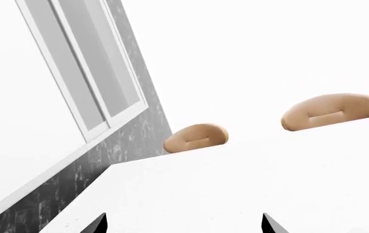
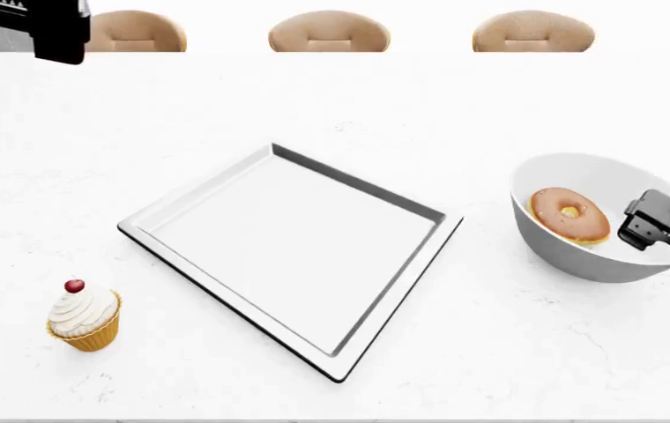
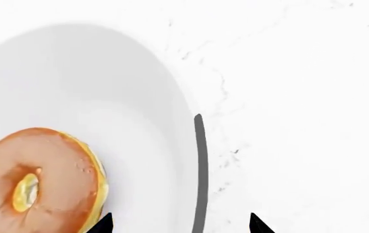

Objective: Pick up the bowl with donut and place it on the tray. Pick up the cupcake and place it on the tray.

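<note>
I see the tray in the middle of the white counter. The bowl stands to its right, apart, with the donut inside. My right gripper is released, its fingers astride the bowl's rim. The cupcake stands left of the tray. My left gripper is also released, up high.
</note>
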